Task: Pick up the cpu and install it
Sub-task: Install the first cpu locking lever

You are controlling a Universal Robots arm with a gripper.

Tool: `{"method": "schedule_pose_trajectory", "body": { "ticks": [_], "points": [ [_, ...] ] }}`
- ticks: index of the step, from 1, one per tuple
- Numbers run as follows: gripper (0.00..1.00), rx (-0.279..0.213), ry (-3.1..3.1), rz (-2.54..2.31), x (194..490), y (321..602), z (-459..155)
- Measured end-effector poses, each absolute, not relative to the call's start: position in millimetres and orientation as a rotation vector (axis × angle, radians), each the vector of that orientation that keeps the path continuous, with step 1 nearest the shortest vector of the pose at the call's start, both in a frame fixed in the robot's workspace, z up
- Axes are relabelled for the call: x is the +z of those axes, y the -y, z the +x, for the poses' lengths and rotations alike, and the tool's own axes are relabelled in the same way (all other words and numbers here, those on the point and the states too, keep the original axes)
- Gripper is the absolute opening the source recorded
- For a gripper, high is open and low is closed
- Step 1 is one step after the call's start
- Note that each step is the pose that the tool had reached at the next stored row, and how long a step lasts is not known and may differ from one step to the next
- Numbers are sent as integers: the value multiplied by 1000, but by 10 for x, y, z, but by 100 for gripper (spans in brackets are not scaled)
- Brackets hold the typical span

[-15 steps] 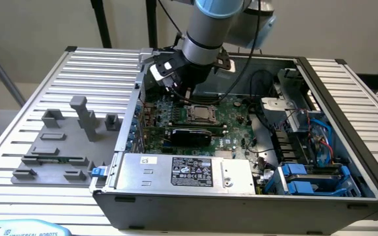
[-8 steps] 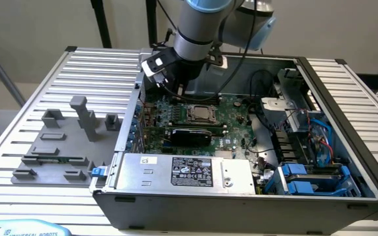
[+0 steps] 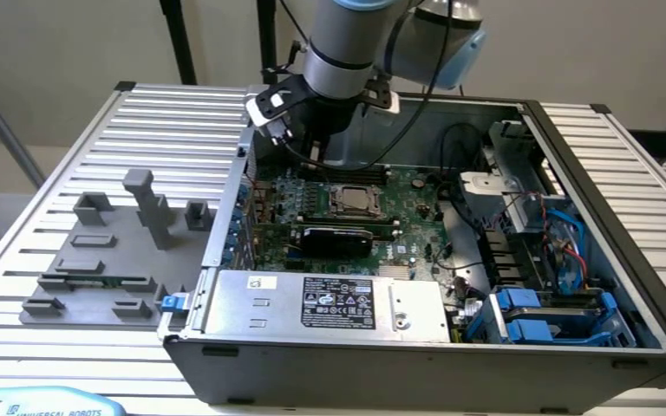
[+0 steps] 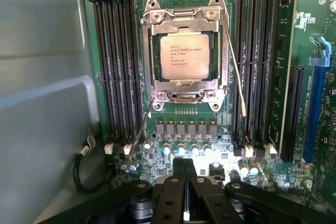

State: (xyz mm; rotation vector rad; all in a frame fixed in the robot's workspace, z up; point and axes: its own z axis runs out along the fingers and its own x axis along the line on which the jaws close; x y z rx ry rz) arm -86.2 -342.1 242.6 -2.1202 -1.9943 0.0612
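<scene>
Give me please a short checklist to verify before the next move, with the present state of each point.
1. The cpu lies inside the socket frame: ok, it sits flat and square in the wrist view.
2. The claw holds nothing: ok, its fingers are shut together and empty.
3. The claw is apart from the cpu: ok, it is above the motherboard, not touching the chip.
4. The socket levers are locked down: cannot tell.
5. The arm is free of the computer case wall: ok in the exterior view.
</scene>
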Motion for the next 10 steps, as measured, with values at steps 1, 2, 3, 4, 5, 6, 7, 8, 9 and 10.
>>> {"method": "schedule_pose_trajectory", "body": {
  "ticks": [1, 2, 3, 4, 5, 6, 7, 8, 9, 10],
  "points": [
    [11, 62, 1994, -2120, 2425, 3422, -862],
    [11, 61, 1995, -2120, 2419, 3421, -862],
    [11, 61, 1995, -2120, 2413, 3421, -862],
    [11, 61, 1995, -2120, 2402, 3420, -863],
    [11, 61, 1994, -2119, 2396, 3419, -869],
    [11, 61, 1993, -2119, 2393, 3414, -880],
    [11, 62, 1990, -2120, 2392, 3410, -891],
    [11, 62, 1987, -2121, 2392, 3409, -901],
    [11, 60, 1982, -2123, 2392, 3409, -907],
    [11, 55, 1975, -2126, 2392, 3409, -911]
  ]
}}
